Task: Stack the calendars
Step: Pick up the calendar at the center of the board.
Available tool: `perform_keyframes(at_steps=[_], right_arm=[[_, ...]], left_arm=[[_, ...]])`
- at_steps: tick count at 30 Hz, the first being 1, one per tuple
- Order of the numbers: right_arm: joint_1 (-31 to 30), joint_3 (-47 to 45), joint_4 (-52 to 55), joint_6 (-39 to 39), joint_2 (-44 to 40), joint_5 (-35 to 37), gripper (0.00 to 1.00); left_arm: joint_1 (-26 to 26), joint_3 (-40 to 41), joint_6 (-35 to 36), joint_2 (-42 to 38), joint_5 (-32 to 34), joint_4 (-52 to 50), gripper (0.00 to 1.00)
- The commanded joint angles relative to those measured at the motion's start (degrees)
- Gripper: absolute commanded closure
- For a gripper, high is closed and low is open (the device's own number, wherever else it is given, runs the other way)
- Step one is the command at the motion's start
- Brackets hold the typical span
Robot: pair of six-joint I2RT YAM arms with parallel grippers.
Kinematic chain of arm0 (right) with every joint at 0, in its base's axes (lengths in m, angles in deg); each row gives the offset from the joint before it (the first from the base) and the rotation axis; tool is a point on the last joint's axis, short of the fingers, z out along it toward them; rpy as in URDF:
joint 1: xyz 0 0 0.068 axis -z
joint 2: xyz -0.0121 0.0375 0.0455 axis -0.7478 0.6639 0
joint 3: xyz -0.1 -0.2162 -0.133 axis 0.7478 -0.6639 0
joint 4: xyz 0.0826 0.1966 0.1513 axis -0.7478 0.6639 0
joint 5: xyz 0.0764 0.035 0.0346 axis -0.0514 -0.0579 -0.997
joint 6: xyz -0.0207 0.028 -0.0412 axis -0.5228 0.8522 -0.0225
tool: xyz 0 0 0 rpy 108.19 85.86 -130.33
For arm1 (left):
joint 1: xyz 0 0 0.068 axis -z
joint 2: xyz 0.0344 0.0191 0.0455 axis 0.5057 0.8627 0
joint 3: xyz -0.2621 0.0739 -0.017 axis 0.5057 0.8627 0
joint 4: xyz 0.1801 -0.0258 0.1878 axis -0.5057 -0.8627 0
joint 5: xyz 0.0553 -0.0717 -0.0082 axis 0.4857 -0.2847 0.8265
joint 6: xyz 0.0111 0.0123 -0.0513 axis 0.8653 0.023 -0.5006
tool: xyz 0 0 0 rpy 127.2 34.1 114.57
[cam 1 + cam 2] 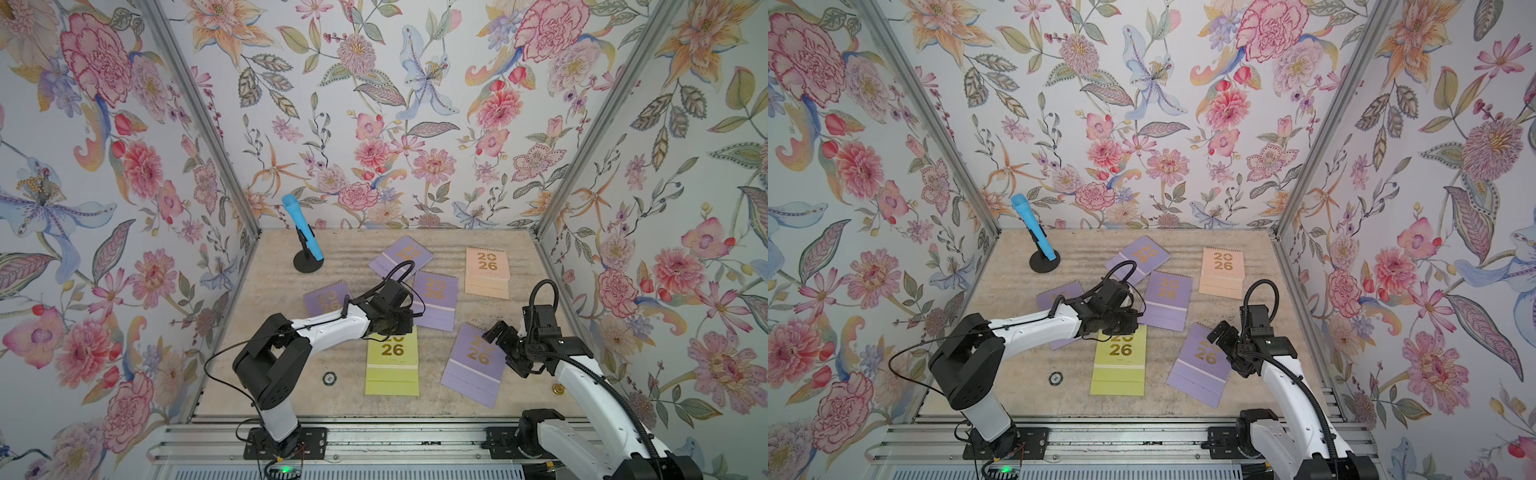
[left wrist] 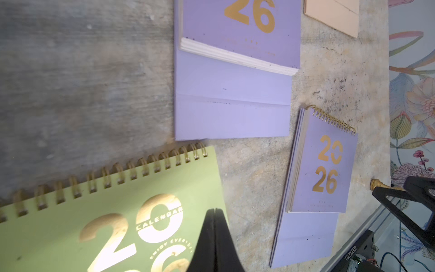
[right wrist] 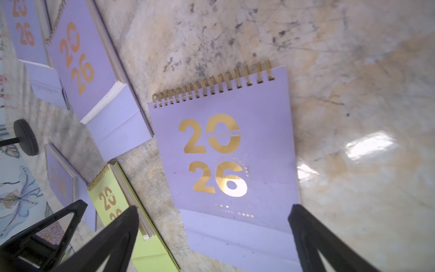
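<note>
Left gripper (image 2: 213, 212): fingers pressed tight together, nothing between them. The tip sits over the yellow-green calendar (image 2: 94, 212), beside the gold "20" and close to the cover's side edge. Touching or just above, cannot tell. In both top views this gripper (image 1: 395, 326) hides the spiral end of that calendar (image 1: 392, 365), which lies flat on the table (image 1: 291, 374).

Just past the tip: middle lavender calendar (image 2: 235, 82), flat, with its lower corner just beside the yellow-green spiral. Whether they touch is unclear.

Behind the gripper, under the left arm: half-covered lavender calendar (image 1: 326, 299), with only its far part showing.

Right gripper (image 3: 214, 206): jaws spread wide, holding nothing. It hangs over the near lavender calendar (image 3: 223, 153), with one finger on each side of the cover's lower part in the wrist view. In a top view the gripper (image 1: 505, 347) stands at that calendar's (image 1: 473, 365) outer edge. Height above the cover is not clear.

To its inner side, the yellow-green calendar (image 3: 110, 188) lies near, with bare table between the two.

Farther out from the right gripper: peach calendar (image 1: 487, 272), flat and alone, apart from the lavender ones.

Farther still: far lavender calendar (image 1: 401, 255), turned at an angle, just beside the middle lavender calendar's (image 1: 434, 299) spiral corner.

Farthest, off toward the back corner on the left arm's side: blue microphone (image 1: 301, 226) on a black stand, tilted, well apart from the calendars.
</note>
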State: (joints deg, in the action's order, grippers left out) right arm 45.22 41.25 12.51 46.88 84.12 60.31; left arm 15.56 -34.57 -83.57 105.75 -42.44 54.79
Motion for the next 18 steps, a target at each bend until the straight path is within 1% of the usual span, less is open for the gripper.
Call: perform_keyframes(at_steps=[1, 9, 18], right_arm=[[2.6, -1.7, 3.3, -4.0, 0.5, 0.9, 0.01], [6.4, -5.0, 3.3, -7.8, -0.2, -0.9, 0.01], [7.2, -6.9, 1.6, -10.4, 0.4, -4.4, 0.01]], left_arm=[[2.2, -5.2, 0.7, 4.5, -1.4, 0.5, 1.0], [6.9, -14.7, 1.0, 14.1, -3.2, -0.3, 1.0], [9.6, -18.4, 0.6, 20.0, -5.1, 0.1, 1.0]])
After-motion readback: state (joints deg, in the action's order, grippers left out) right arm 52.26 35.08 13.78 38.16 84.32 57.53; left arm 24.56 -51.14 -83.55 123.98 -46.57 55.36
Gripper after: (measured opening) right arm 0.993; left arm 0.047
